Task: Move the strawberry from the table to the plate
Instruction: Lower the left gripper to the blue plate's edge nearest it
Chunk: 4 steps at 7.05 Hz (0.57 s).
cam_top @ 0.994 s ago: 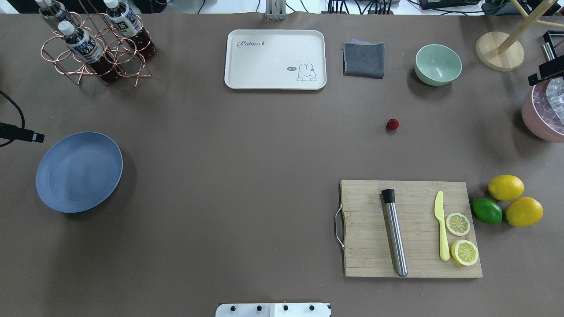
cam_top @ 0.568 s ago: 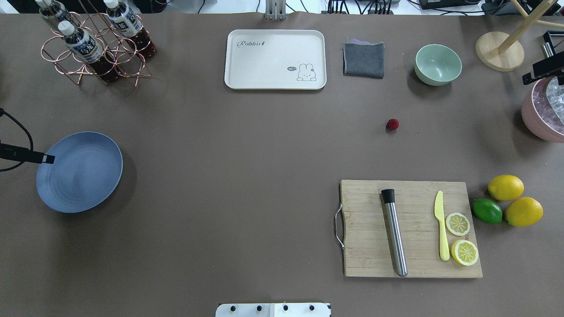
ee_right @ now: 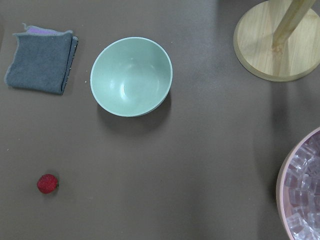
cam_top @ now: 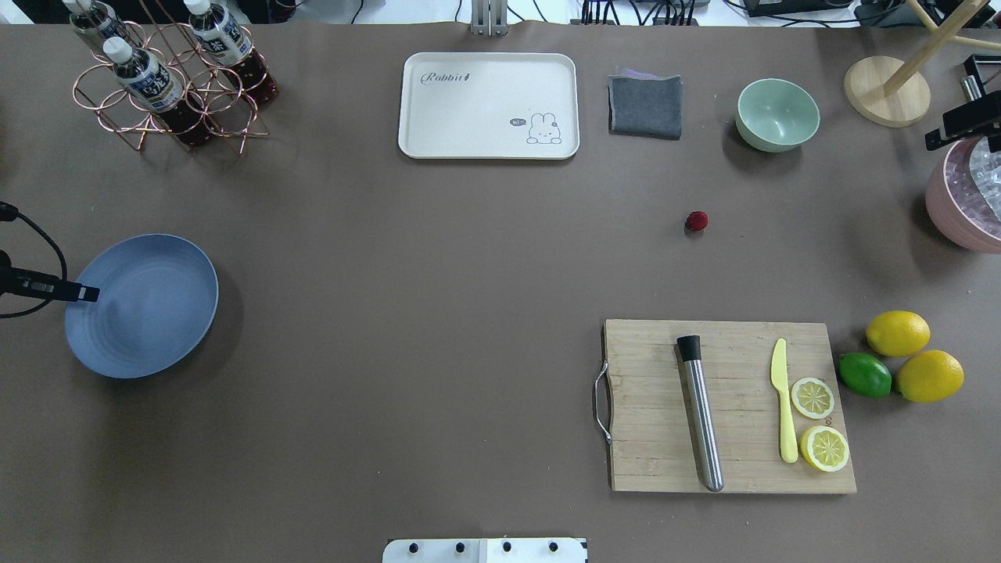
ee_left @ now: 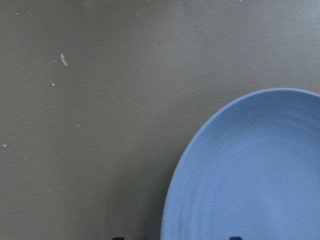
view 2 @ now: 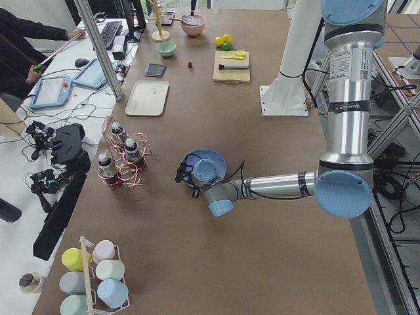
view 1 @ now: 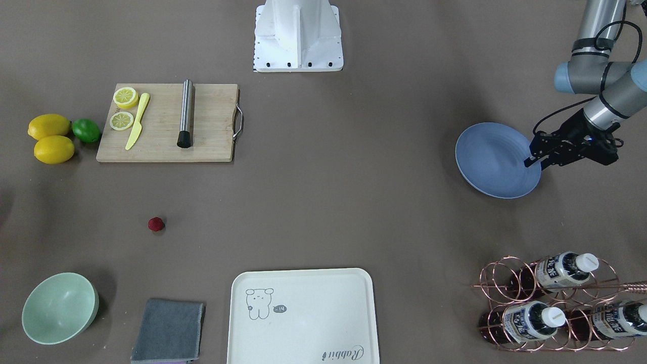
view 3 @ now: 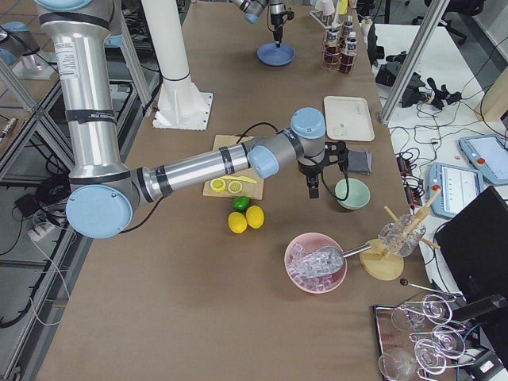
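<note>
The strawberry (cam_top: pixel 697 220) is a tiny dark-red berry lying alone on the brown table (cam_top: pixel 438 274), right of centre. It also shows in the front view (view 1: pixel 156 224) and low left in the right wrist view (ee_right: pixel 48 184). The blue-grey plate (cam_top: pixel 148 313) sits at the far left with nothing in it (view 1: pixel 495 162) (ee_left: pixel 250 175). My left gripper (cam_top: pixel 86 294) hangs over the plate's outer rim (view 1: pixel 535 157), open and holding nothing. My right gripper (cam_top: pixel 938 139) only shows at the right edge, well away from the strawberry; it is open and holding nothing.
A cutting board (cam_top: pixel 727 407) with a muddler, yellow knife and lemon slices lies front right, with lemons and a lime (cam_top: pixel 899 360) beside it. A cream tray (cam_top: pixel 489 105), grey cloth (cam_top: pixel 645 105), mint bowl (cam_top: pixel 776 113), pink ice bowl (cam_top: pixel 966 203) and bottle rack (cam_top: pixel 168 78) line the far side.
My left gripper has moved toward the near side and inward, from beside the plate to over its rim. The right gripper has shifted slightly at the right edge. The strawberry has not moved.
</note>
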{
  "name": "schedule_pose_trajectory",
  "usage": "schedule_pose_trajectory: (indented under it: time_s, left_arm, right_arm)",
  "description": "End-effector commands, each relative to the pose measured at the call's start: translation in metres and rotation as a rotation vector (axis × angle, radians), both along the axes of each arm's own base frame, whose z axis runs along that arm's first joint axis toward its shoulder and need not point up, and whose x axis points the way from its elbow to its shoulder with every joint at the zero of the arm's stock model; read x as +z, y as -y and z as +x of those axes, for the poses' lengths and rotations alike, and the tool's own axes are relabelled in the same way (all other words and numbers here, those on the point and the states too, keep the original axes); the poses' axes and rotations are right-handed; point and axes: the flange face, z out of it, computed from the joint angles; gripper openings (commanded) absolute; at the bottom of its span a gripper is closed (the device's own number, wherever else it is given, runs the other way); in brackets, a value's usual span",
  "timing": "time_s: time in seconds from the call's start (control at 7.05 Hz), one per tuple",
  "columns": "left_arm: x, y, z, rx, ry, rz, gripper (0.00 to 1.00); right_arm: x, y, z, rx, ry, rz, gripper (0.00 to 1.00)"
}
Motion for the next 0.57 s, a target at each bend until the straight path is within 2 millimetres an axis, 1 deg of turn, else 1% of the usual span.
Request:
schedule_pose_trajectory:
  time_s: [0.0,0.14,0.28,0.43]
  left_arm:
    - [-0.002,-0.002,0.005,0.010,-0.004,-0.002,0.00]
    - [-0.008,-0.002,0.006,0.002,-0.022,-0.035,0.00]
    - [-0.031,0.000,0.012,0.003,-0.084,-0.112,0.00]
    - [-0.071,-0.002,0.015,0.011,-0.153,-0.167,0.00]
  right_arm:
    - [0.002,-0.001,0.002,0.003,-0.001,-0.003,1.00]
    - [0.004,-0.003,0.003,0.004,-0.003,-0.008,1.00]
    - [0.006,-0.003,0.005,0.008,-0.003,-0.011,1.00]
    - [0.007,-0.004,0.006,0.009,-0.004,-0.012,1.00]
